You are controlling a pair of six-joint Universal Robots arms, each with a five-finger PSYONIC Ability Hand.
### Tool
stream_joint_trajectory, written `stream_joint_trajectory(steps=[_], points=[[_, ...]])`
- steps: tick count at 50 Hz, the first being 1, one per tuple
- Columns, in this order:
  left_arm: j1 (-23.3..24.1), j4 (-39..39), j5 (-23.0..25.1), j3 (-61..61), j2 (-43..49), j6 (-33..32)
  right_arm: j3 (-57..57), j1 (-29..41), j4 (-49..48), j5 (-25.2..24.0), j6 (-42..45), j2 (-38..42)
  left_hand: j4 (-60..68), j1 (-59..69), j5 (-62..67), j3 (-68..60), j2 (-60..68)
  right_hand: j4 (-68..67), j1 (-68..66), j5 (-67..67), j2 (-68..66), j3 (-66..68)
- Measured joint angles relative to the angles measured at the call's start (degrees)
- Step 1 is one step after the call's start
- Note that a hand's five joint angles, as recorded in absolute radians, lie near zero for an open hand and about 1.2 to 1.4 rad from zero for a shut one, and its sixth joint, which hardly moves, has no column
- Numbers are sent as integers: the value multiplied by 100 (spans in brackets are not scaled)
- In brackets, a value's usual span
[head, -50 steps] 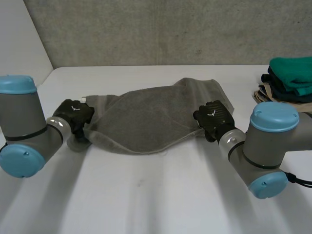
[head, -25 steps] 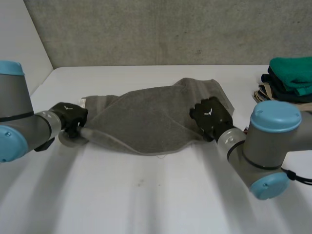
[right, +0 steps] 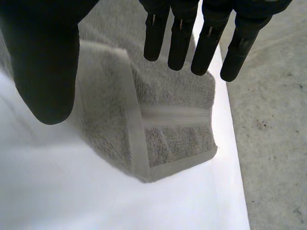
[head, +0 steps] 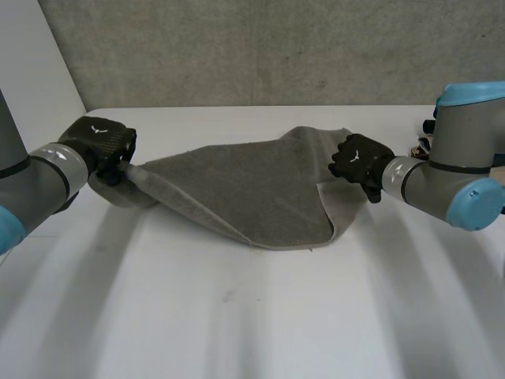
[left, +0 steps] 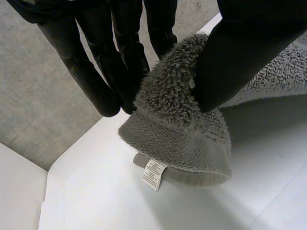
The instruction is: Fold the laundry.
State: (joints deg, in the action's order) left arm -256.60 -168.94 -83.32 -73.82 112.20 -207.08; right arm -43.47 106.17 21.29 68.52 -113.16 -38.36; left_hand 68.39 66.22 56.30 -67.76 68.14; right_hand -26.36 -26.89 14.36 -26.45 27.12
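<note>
A grey terry towel (head: 252, 189) lies crumpled across the middle of the white table (head: 237, 316). My left hand (head: 101, 144) holds the towel's left corner raised off the table. In the left wrist view the fingers (left: 98, 67) and thumb pinch that corner (left: 175, 115), and a white care label (left: 154, 173) hangs below it. My right hand (head: 359, 162) hovers at the towel's right edge. In the right wrist view its fingers (right: 182, 33) are straight and spread, holding nothing, above the towel's folded right corner (right: 168, 129).
Behind my right arm (head: 458, 166), at the table's far right, a bit of a clothes pile (head: 427, 126) shows. A grey wall (head: 260, 47) runs along the table's back edge. The table's left edge (head: 75, 118) lies close behind my left hand.
My left hand has closed on the towel's left corner and lifted it up. My right hand has opened, let go of the right edge and moved back toward the wall.
</note>
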Motion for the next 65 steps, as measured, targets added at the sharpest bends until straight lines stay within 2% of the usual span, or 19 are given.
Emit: stream_joint_trajectory(steps=[4, 11, 25, 28, 29, 30, 31, 33, 35, 42, 46, 49, 51, 53, 56, 61, 65], points=[[-7, -11, -12, 24, 17, 0, 444, 21, -87, -75, 448, 471, 0, 0, 0, 0, 0, 0, 0, -5, 0, 0], [-24, -29, -11, 72, 22, 15, 930, 83, -380, -191, 635, 1039, 0, 0, 0, 0, 0, 352, 274, -271, 227, -308], [-100, -34, -9, 97, 28, 32, 1238, 187, -464, -434, 544, 1390, 0, 0, 0, 0, 0, 549, 550, -473, 417, -651], [-115, -34, -9, 98, 28, 31, 1226, 199, -457, -458, 542, 1381, 0, 0, 0, 0, 0, 174, 168, 47, 179, -214], [-125, -34, -9, 97, 27, 32, 1212, 207, -445, -471, 543, 1372, 0, 0, 0, 0, 0, -619, -657, 850, -607, 549], [-127, -34, -9, 96, 26, 32, 1208, 208, -440, -473, 544, 1369, 0, 0, 0, 0, 0, -951, -934, 1176, -960, 884], [-135, -32, -9, 93, 23, 33, 1194, 209, -425, -478, 548, 1351, 0, 0, 0, 0, 0, -2365, -2485, 2578, -2560, 2429], [-144, -31, -9, 87, 18, 33, 1180, 206, -412, -480, 552, 1321, 0, 0, 0, 0, 0, -3483, -3512, 3695, -3580, 3422], [-161, -25, -9, 79, 9, 33, 1151, 190, -400, -477, 538, 1231, 0, 0, -1, 0, 0, -4117, -3899, 4277, -4115, 4028], [-249, 13, -8, 20, -57, 12, 587, -54, -407, -457, -32, 551, 0, 0, 0, 0, 0, -4209, -3899, 4295, -4117, 4069], [-310, 42, 8, -88, -174, -11, -179, -333, -348, -385, -384, -71, 1, 0, 0, 0, 0, -4211, -3899, 4295, -4117, 4069], [-327, 83, 26, -167, -243, -62, -695, -491, -188, -265, -301, -426, 0, 0, 0, 0, 0, -4212, -3899, 4295, -4117, 4069], [-328, 120, 40, -224, -280, -125, -1014, -566, -102, -178, -121, -638, 0, -5, 0, 0, 0, -3357, -3164, 3473, -3276, 3228], [-323, 148, 54, -267, -297, -196, -1258, -590, -129, -127, 48, -784, 1, 0, 0, 0, 0, -1459, -1238, 1584, -1351, 1364], [-310, 164, 66, -288, -293, -282, -1436, -529, -404, -130, 96, -871, 1, 0, 0, -21, 22, -201, -96, 285, -112, 104], [-290, 155, 59, -217, -240, -336, -1429, -295, -998, -286, -200, -788, 1, 0, 0, -21, 24, 601, 606, -530, 512, -639], [-275, 145, 41, -126, -195, -327, -1153, -70, -1166, -503, -482, -536, 1, 0, 0, -21, 23, 703, 681, -688, 539, -844]])
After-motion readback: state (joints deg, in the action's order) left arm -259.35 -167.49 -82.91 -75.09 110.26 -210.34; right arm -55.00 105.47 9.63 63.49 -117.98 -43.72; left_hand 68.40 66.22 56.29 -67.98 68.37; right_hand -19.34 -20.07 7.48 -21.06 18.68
